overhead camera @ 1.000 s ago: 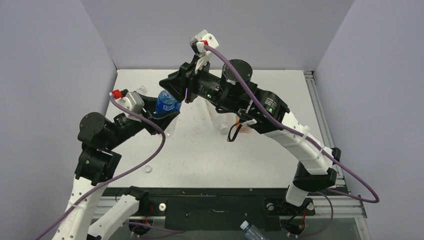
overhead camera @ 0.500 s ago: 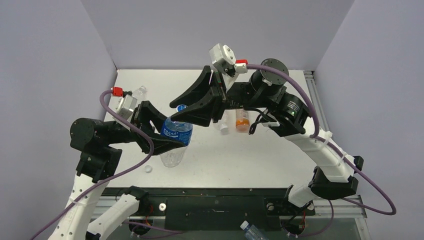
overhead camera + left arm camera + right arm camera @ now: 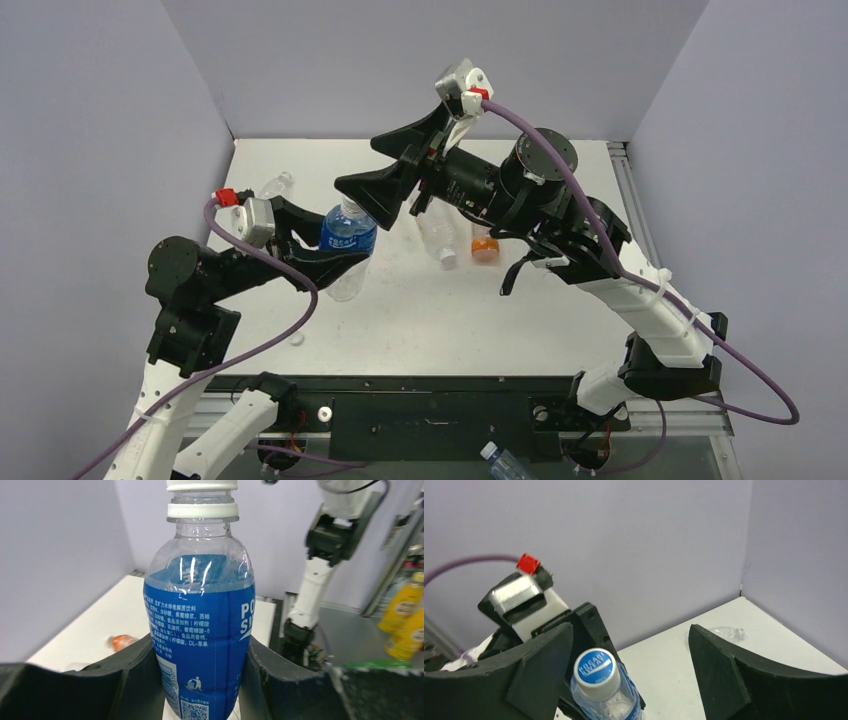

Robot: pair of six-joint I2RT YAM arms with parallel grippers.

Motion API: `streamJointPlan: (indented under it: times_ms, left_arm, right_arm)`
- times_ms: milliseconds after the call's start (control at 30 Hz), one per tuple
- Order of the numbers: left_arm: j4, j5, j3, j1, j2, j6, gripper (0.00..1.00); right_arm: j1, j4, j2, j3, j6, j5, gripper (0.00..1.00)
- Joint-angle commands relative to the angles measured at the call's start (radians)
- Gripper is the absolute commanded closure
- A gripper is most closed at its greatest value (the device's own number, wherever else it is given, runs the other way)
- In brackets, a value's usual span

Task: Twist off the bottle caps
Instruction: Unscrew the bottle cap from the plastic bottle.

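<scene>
Top view: left hand (image 3: 338,252) is clenched on the upright blue-labelled bottle (image 3: 349,238) at abt 9 o'clock of the table (image 3: 450,320), cap (image 3: 347,207) on its neck. Right hand (image 3: 385,172) hangs released at the cap's 1 o'clock, holding nothing. Left wrist: blk fingers (image 3: 125,680) press both sides of the label, w/ the white cap (image 3: 201,485) at 12 o'clock, cut by the frame edge; right wrist: that hand's two sides spread wide, the cap (image 3: 595,666) low in the gap just beside the 9 o'clock one, and a clear bottle (image 3: 726,631) lies on the table at 2 o'clock.
</scene>
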Motion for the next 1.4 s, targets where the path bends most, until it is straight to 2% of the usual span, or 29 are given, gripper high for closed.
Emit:
streamJointPlan:
  times_ms: [0, 100, 300, 567, 633, 767, 800, 1000, 1167, 1367]
  left_arm:
    - [-0.086, -0.211, -0.024, -0.003, -0.031, 0.289, 1.00]
    - [-0.092, -0.289, -0.048, -0.001, -0.041, 0.343, 1.00]
    - [-0.113, -0.342, -0.053, -0.003, -0.046, 0.377, 1.00]
    - [-0.117, -0.369, -0.046, -0.002, -0.030, 0.368, 1.00]
    - [-0.117, -0.373, -0.045, -0.001, -0.026, 0.364, 1.00]
    - [-0.113, -0.385, -0.038, -0.003, -0.019, 0.358, 1.00]
    - [-0.112, -0.386, -0.036, -0.003, -0.016, 0.355, 1.00]
    - [-0.105, -0.377, -0.023, -0.002, -0.011, 0.341, 1.00]
    - [-0.099, -0.373, -0.015, -0.002, -0.011, 0.326, 1.00]
    - [-0.090, -0.373, -0.010, -0.003, -0.011, 0.306, 1.00]
  right_arm:
    - [0.075, -0.124, 0.045, 0.170, -0.003, 0.380, 0.19]
    - [0.097, -0.167, 0.092, 0.215, -0.001, 0.431, 0.21]
    - [0.112, -0.162, 0.122, 0.215, 0.008, 0.427, 0.34]
    - [0.128, -0.177, 0.160, 0.240, 0.007, 0.372, 0.34]
    - [0.128, -0.180, 0.166, 0.237, 0.013, 0.374, 0.40]
    - [0.128, -0.182, 0.169, 0.229, 0.019, 0.376, 0.59]
    - [0.128, -0.183, 0.168, 0.228, 0.019, 0.375, 0.60]
    - [0.111, -0.201, 0.172, 0.226, 0.026, 0.385, 0.58]
    - [0.096, -0.212, 0.173, 0.216, 0.032, 0.418, 0.44]
    - [0.093, -0.218, 0.173, 0.215, 0.029, 0.444, 0.45]
